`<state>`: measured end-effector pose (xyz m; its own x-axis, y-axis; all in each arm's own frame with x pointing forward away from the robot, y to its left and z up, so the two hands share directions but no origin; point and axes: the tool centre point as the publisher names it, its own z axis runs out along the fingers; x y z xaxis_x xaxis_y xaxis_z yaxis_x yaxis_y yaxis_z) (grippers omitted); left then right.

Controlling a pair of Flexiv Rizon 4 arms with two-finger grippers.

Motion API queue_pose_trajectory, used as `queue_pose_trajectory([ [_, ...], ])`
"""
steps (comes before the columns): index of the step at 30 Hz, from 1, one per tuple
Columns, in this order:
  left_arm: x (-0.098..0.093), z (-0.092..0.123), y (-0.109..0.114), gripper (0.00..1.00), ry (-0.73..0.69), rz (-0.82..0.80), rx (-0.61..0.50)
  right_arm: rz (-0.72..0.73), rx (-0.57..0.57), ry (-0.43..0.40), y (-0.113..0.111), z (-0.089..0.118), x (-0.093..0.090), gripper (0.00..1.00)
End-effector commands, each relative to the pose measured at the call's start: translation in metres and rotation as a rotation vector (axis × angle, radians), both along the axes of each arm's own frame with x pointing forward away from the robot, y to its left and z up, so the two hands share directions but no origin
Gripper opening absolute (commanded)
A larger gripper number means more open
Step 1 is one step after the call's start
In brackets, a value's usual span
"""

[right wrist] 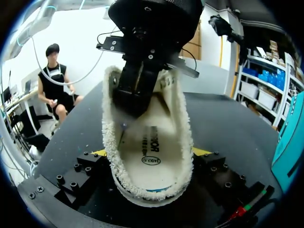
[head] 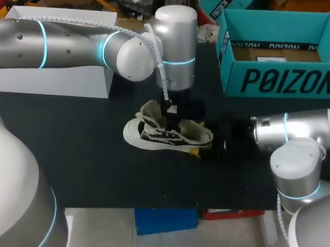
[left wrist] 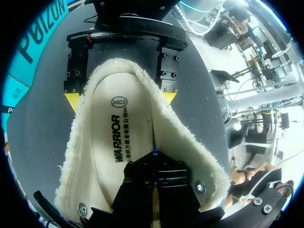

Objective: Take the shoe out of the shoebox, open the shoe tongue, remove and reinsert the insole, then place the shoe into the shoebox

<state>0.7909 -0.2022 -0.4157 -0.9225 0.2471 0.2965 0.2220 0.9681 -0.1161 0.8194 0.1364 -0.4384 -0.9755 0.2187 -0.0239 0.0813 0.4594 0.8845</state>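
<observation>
**Insole flat, shoe clamped at the heel**

On the black table (head: 69,151), the right gripper (right wrist: 151,152) stands wide, its yellow tips pressing the heel of the shoe (head: 153,138) from both sides. The left gripper (left wrist: 154,190) is closed tight on nothing inside the fleece-edged shoe, by the insole (left wrist: 118,142), which bears black print and a small oval label. Farther back, well apart, sits the teal shoebox (head: 283,80) with large black lettering on its side.

The left arm (head: 75,47) and right arm (head: 297,136) were rounded silver tubes banded with cyan light rings. A white cable (head: 162,73) hung behind the left fingers (right wrist: 135,90). The right fingers (right wrist: 80,173) were black, screw-studded, yellow-tipped.
</observation>
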Motion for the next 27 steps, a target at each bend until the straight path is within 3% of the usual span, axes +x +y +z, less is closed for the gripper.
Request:
queue_pose_trajectory([
  [1, -0.006, -0.005, 0.0, 0.29, -0.017, 0.009, -0.016, -0.002, -0.002, 0.002, 0.001, -0.002, 0.002, 0.0],
  [5, -0.003, -0.003, 0.001, 0.42, -0.099, 0.019, -0.033, -0.002, -0.002, 0.002, 0.001, -0.002, 0.002, 0.0],
  [10, 0.003, -0.013, 0.007, 0.34, -0.221, 0.036, 0.022, -0.002, -0.002, 0.002, 0.001, -0.002, 0.002, 0.0],
  [16, 0.01, -0.022, 0.013, 0.33, -0.322, 0.076, 0.024, -0.002, -0.002, 0.002, 0.001, -0.002, 0.002, 0.0],
  [27, 0.019, -0.038, 0.016, 0.45, -0.504, 0.096, 0.001, -0.002, -0.002, 0.002, 0.001, -0.002, 0.002, 0.0],
])
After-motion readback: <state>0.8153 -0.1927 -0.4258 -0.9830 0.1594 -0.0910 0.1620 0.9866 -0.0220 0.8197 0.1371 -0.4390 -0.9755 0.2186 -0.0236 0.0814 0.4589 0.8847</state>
